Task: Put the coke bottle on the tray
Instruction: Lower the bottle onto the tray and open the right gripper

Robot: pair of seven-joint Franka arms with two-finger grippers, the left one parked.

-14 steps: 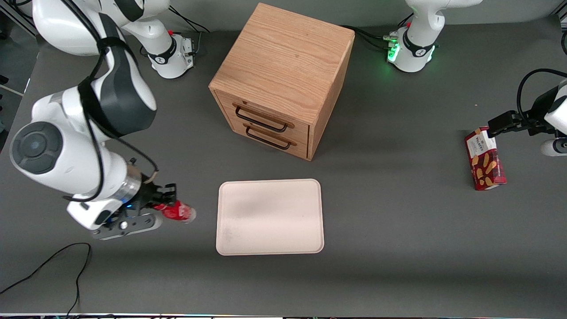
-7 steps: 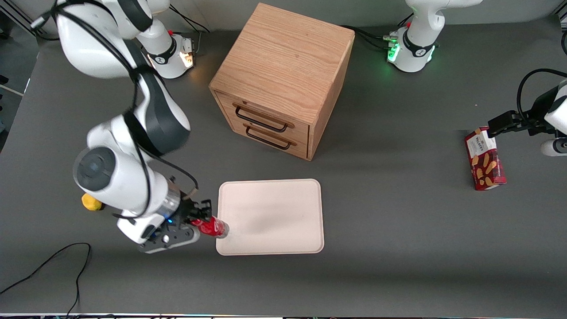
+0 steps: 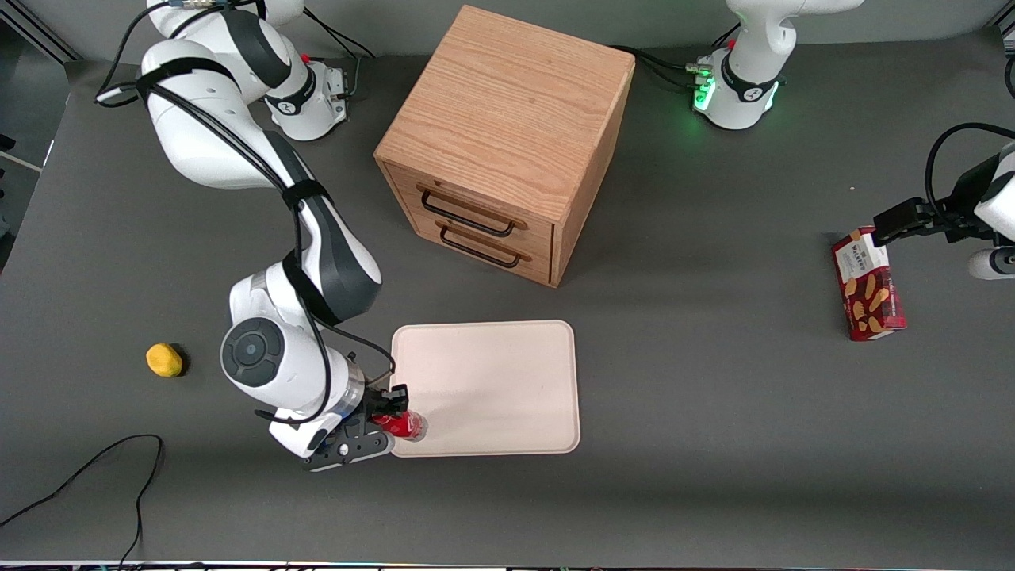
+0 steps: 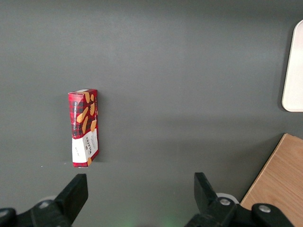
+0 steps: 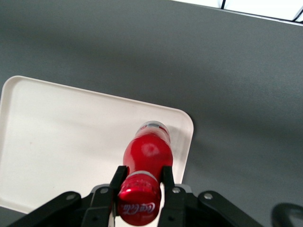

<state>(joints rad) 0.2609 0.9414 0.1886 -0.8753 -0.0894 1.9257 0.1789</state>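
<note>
Front view shows the working arm reaching down to the corner of the tray (image 3: 484, 388) that is nearest to the camera, on the working arm's end. The tool (image 3: 394, 414) is closed on the coke bottle (image 3: 403, 424), which it holds over this corner, close to the rim. From here I cannot tell if the bottle already touches the tray or hangs a little above it.

I judge that the carrying step is almost finished and the placing step is in hand. The next move calls for lowering the bottle until its base rests flat on the tray, perhaps a little more toward the middle because the rim is near, and only then opening the fingers. If it is released tilted, such a small bottle could fall over or roll off the edge.

The right wrist view shows what the front view hides: the two fingers (image 5: 166, 182) press the bottle (image 5: 147, 153) near its red cap, and its clear base points down over the tray (image 5: 57, 137), just inside the rounded corner.

The front view shows the wooden cabinet (image 3: 507, 135) farther from the camera than the tray, and a small yellow thing (image 3: 164, 359) on the surface (image 3: 714, 444). The left wrist view shows a red biscuit box (image 4: 84, 127) toward the parked arm's end.
</note>
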